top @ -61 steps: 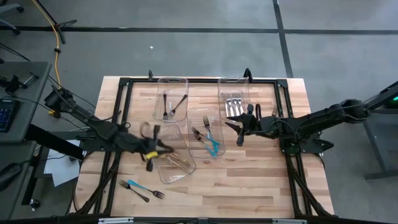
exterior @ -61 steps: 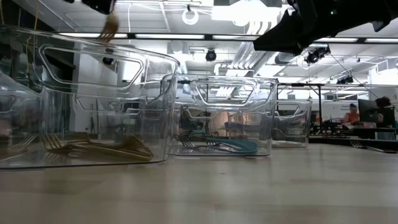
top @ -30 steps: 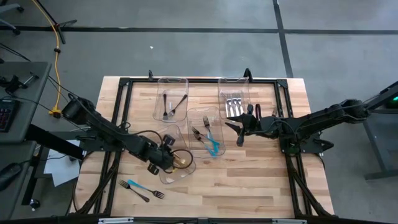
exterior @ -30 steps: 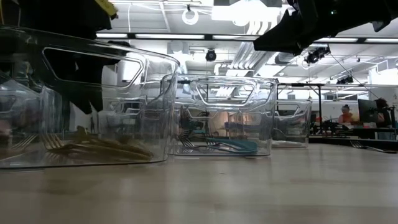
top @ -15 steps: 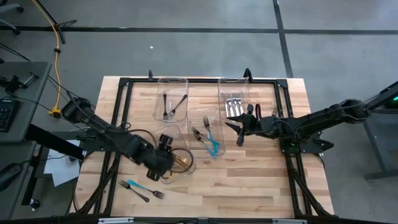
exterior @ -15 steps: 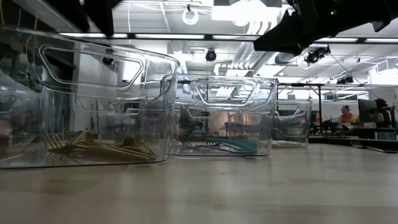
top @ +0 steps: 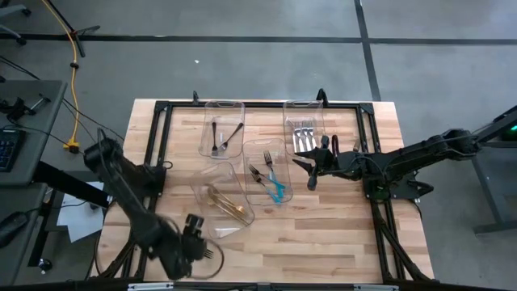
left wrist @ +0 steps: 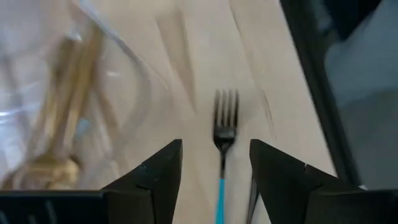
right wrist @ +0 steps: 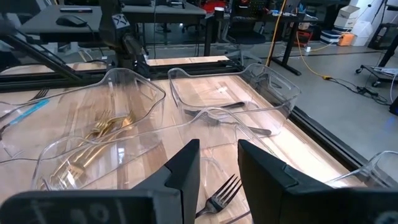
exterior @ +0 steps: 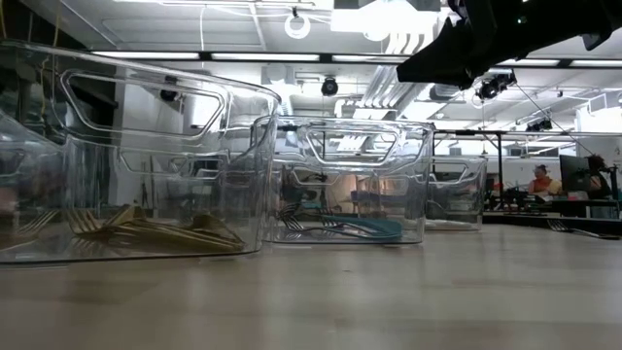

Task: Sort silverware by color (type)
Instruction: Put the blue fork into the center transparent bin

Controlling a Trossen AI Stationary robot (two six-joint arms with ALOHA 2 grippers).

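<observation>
My left gripper (left wrist: 214,149) hangs open over the near left of the table (top: 198,252), pointing down. A teal-handled fork (left wrist: 224,134) lies flat on the wood below the gap between its fingers, untouched. Gold forks (top: 226,206) lie in the clear bin (top: 212,187) beside it. Teal-handled forks (top: 275,184) lie in the middle bin, black ones (top: 220,137) in the far left bin, silver ones (top: 303,137) in the far right bin. My right gripper (top: 311,171) waits open above the table between the middle bin and the silver bin, holding nothing (right wrist: 217,163).
A black frame (top: 258,105) runs around the table's edges. The four clear bins (exterior: 126,156) (exterior: 350,180) (exterior: 457,194) fill the middle. Bare wood (top: 323,242) lies at the near right. Desks and cables stand off the table's left side.
My left gripper has risen out of the gold bin and swung toward the table's near edge, turning as it went. It now hangs over the teal-handled fork. The gold fork it carried stays lying in the bin with the others.
</observation>
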